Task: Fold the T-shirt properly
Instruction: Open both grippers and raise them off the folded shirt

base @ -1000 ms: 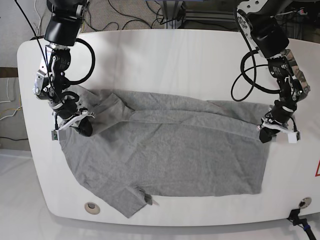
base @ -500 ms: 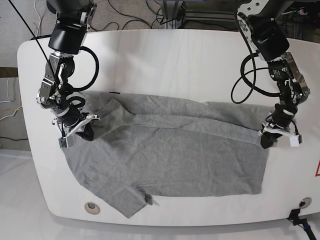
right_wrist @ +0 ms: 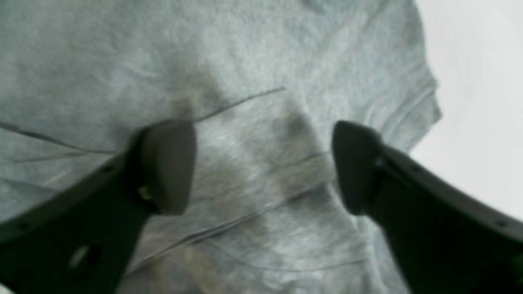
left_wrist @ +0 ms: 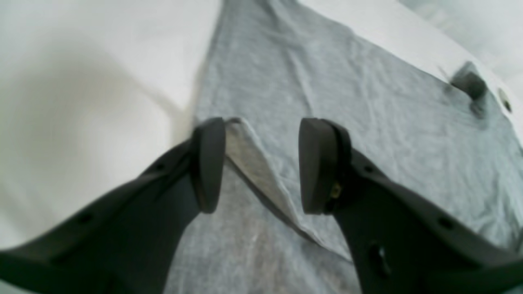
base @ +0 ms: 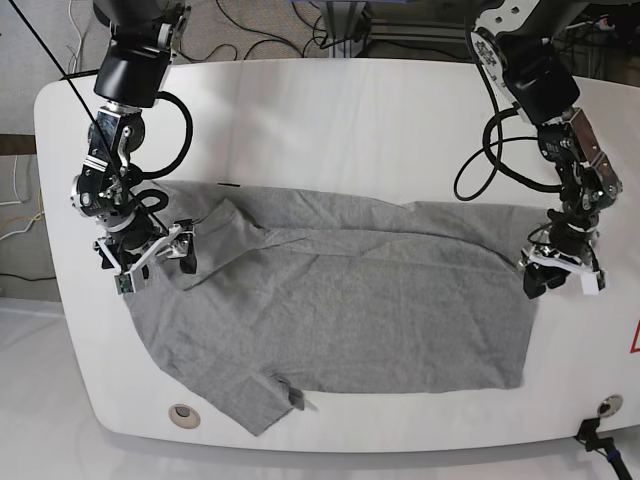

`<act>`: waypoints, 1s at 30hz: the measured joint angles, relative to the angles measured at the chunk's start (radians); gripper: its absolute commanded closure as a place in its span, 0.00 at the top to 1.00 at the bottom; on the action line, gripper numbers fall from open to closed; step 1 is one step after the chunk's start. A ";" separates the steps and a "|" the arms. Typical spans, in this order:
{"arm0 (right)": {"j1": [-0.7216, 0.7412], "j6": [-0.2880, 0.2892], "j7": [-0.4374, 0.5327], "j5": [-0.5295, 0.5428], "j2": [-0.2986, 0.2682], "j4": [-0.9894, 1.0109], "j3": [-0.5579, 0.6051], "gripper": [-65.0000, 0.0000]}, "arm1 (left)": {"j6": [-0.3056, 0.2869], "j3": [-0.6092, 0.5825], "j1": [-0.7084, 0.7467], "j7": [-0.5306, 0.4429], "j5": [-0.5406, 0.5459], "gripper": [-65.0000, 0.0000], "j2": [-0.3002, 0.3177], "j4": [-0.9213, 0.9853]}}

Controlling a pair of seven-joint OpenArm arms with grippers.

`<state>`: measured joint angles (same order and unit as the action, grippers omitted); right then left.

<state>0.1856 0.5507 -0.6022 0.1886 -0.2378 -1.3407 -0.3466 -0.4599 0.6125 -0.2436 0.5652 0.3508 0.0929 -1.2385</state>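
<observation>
Spanning most of the white table (base: 330, 110), the grey T-shirt (base: 340, 310) lies flat, its far edge folded toward the middle. Right gripper (base: 153, 257) sits over the sleeve end, jaws spread wide, holding nothing. Left gripper (base: 562, 271) stands parted at the opposite folded corner, fabric edge between its pads (left_wrist: 209, 163), unclamped.

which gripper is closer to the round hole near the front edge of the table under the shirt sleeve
Right. The right gripper is above the T-shirt on the same side of the table as the round hole, straight back from it. The left gripper is at the shirt's opposite end.
</observation>
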 measured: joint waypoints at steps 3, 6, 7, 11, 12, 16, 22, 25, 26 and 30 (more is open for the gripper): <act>-0.055 0.000 0.026 -0.004 -0.017 -0.025 0.002 0.82 | -0.004 0.001 0.013 -0.003 -0.047 0.43 0.002 -0.026; -0.126 -0.004 0.026 -0.007 -0.064 -0.104 -0.005 0.82 | -0.007 0.002 0.076 -0.017 -0.053 0.43 0.034 -0.120; -0.151 -0.006 0.030 -0.005 -0.078 -0.130 -0.014 0.82 | 0.003 0.007 0.106 -0.021 -0.059 0.43 0.038 -0.151; -0.240 -0.002 0.032 -0.003 -0.089 -0.183 -0.085 0.82 | -0.002 0.000 0.209 -0.052 -0.063 0.43 0.055 -0.230; -0.263 -0.002 0.031 -0.002 -0.092 -0.191 -0.095 0.82 | -0.005 -0.002 0.227 -0.062 -0.063 0.43 0.061 -0.243; -0.322 0.004 0.032 -0.002 -0.089 -0.199 -0.144 0.82 | -0.005 -0.001 0.280 -0.073 -0.059 0.43 0.088 -0.277; -0.349 0.004 0.033 -0.002 -0.089 -0.196 -0.151 0.82 | -0.012 -0.004 0.338 -0.066 -0.059 0.43 0.097 -0.307; -0.348 0.004 0.045 -0.001 -0.090 -0.177 -0.150 0.82 | -0.012 -0.005 0.349 -0.068 -0.059 0.43 0.096 -0.311; -0.350 0.004 0.045 -0.001 -0.090 -0.166 -0.150 0.82 | -0.012 -0.005 0.355 -0.070 -0.058 0.43 0.097 -0.311; -0.349 0.005 0.090 -0.001 -0.089 -0.103 -0.150 0.82 | -0.060 -0.003 0.363 -0.093 -0.059 0.42 0.097 -0.311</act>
<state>-0.1635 0.5556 -0.5125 0.1879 -0.3271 -1.4437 -0.4969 -0.5198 0.6094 0.1192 0.4725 0.2916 0.1894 -1.5490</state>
